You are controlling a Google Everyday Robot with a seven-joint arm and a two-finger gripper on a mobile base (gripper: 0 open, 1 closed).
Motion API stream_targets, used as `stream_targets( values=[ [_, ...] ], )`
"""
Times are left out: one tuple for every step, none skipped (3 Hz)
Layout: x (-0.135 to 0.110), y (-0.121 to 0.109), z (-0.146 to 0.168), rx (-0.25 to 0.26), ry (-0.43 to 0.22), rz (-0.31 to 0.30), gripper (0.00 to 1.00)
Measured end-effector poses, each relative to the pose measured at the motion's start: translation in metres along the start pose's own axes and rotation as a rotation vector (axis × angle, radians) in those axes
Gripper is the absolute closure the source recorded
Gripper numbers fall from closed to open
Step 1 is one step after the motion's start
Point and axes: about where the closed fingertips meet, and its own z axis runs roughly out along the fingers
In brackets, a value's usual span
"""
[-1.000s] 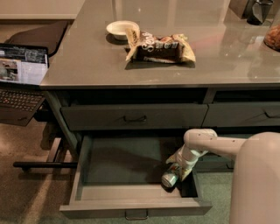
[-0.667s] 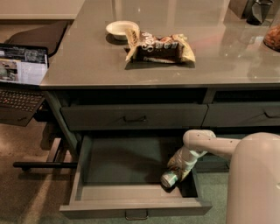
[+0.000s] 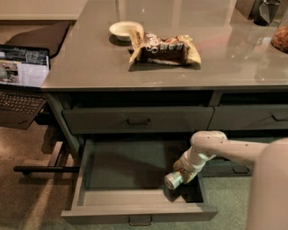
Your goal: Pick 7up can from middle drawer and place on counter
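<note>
The middle drawer (image 3: pixel 118 197) is sitting pulled out below the counter (image 3: pixel 90 67), with its front handle fully in view near the bottom edge. The 7up can (image 3: pixel 173 179) is being held tilted at about 4 o'clock in the drawer, near the right wall, silver end pointing toward 8 o'clock. Its green side is partly hidden, and some of the label is showing. The pincer (image 3: pixel 184 172) is reaching down into the drawer and touching the can's far end. It is blending into the wrist, but it is pinching the can. The white arm (image 3: pixel 225 148) is coming in from 3 o'clock, and its big rounded body is getting cut off at the lower right corner.

On the counter, a brown-and-yellow snack bag (image 3: pixel 164 49) is lying at 12 o'clock, with a small white bowl (image 3: pixel 124 29) just beside it at its 10 o'clock. A dark object (image 3: pixel 265 9) and an orange-brown item (image 3: pixel 281 38) are being cropped at the top right, too partial to name. An open laptop (image 3: pixel 20 76) is sitting at 9 o'clock, half out of view. The upper drawer (image 3: pixel 135 120) is staying shut.
</note>
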Motion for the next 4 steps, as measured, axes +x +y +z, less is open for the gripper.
stream_targets(
  values=[
    [-0.018, -0.014, -0.058, 0.042, 0.018, -0.044, 1.0],
    [-0.03, -0.034, -0.119, 0.057, 0.056, -0.093, 1.0],
    [-0.038, -0.058, -0.177, 0.073, 0.11, -0.133, 1.0],
    [-0.04, -0.078, -0.237, 0.093, 0.183, -0.151, 1.0]
  ],
)
